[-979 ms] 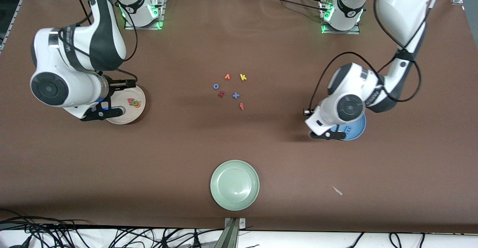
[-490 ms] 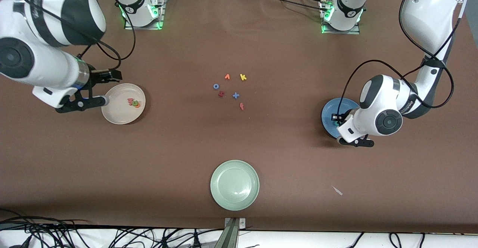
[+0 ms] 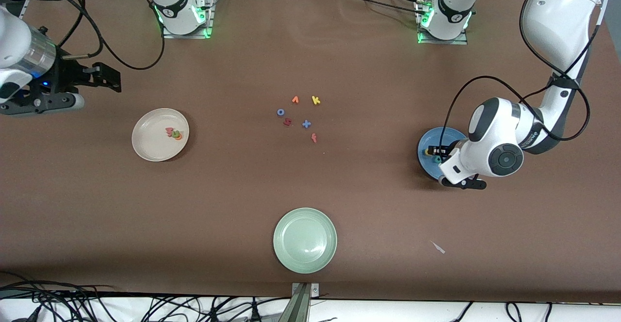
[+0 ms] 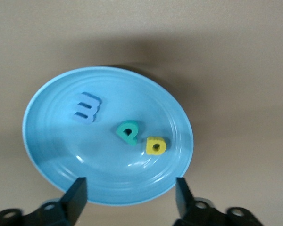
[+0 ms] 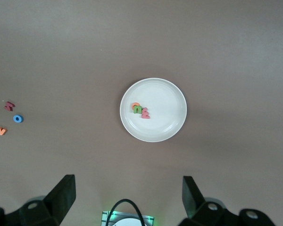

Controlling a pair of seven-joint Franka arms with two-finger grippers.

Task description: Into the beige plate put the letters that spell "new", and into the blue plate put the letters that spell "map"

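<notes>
The beige plate (image 3: 150,142) (image 5: 166,106) holds the orange e (image 5: 135,106), green n (image 5: 138,110) and salmon w (image 5: 145,114), bunched together. The blue plate (image 3: 429,140) (image 4: 61,146) holds the blue m (image 4: 87,107), teal p (image 4: 128,132) and yellow a (image 4: 156,146), each lying free. My left gripper (image 3: 439,153) (image 4: 129,194) hovers low over the blue plate's rim, open and holding nothing. My right gripper (image 3: 110,78) (image 5: 129,193) hangs high over bare table beside the beige plate, toward the right arm's base, open and holding nothing.
Loose letters lie mid-table: orange v (image 3: 295,100), yellow k (image 3: 316,100), blue o (image 3: 281,112), a dark red one (image 3: 287,122), a blue cross (image 3: 306,124), red f (image 3: 314,138). A pale green plate (image 3: 304,239) sits near the front edge. A white scrap (image 3: 438,247) lies nearby.
My left gripper moved across the blue plate and opened over it; the yellow and teal letters now show in the plate. My right arm rose and drew away from the beige plate.
</notes>
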